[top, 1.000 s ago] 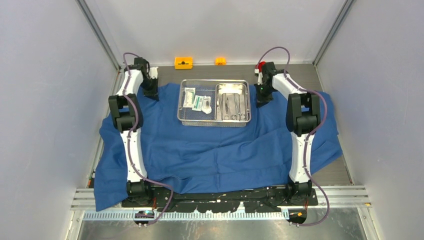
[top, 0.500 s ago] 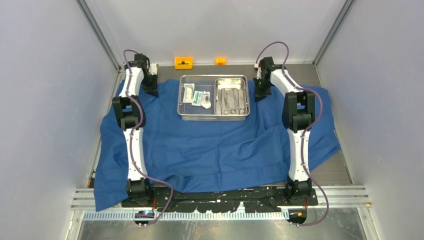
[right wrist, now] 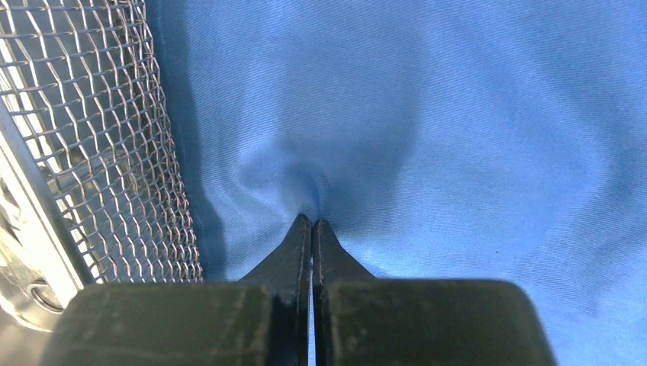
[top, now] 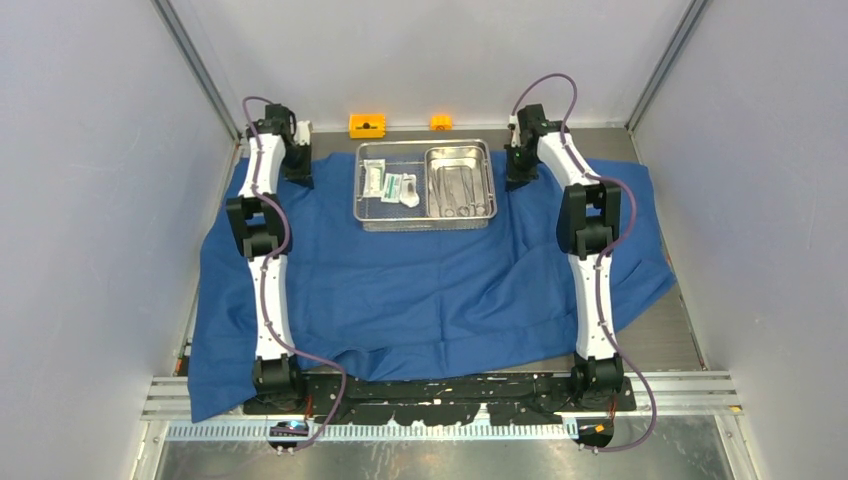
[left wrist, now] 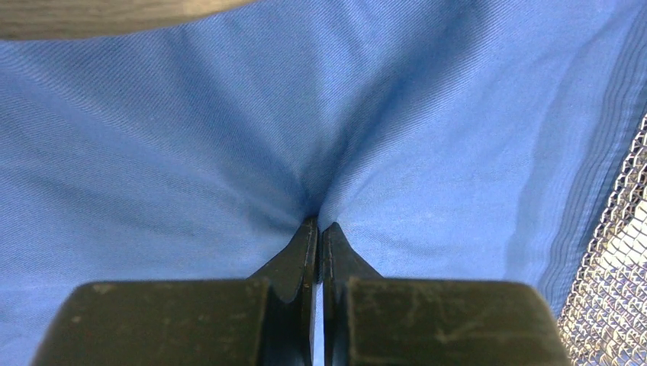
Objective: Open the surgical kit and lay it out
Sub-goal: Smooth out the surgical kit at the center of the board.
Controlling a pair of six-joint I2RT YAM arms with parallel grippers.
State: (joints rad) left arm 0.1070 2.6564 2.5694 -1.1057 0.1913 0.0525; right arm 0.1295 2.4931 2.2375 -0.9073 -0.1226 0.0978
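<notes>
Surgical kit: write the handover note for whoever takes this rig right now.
Left hand: shut, pinching the blue cloth left of the wire-mesh basket.
Right hand: shut, pinching the cloth right of the basket.
Basket sits at the cloth's far edge; inside, steel tray with instruments on the right, white packets on the left.
Done: cloth spread open.
Left: probably release, then lay contents out.

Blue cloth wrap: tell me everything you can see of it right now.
The blue cloth wrap is a large sheet of finely woven fabric, opened across the table, rumpled toward its near edge, its near-left corner draped over the front rail. The wire-mesh basket sits on its far middle. The left end effector and right end effector each pinch a small fold, one beside each end of the basket.
</notes>
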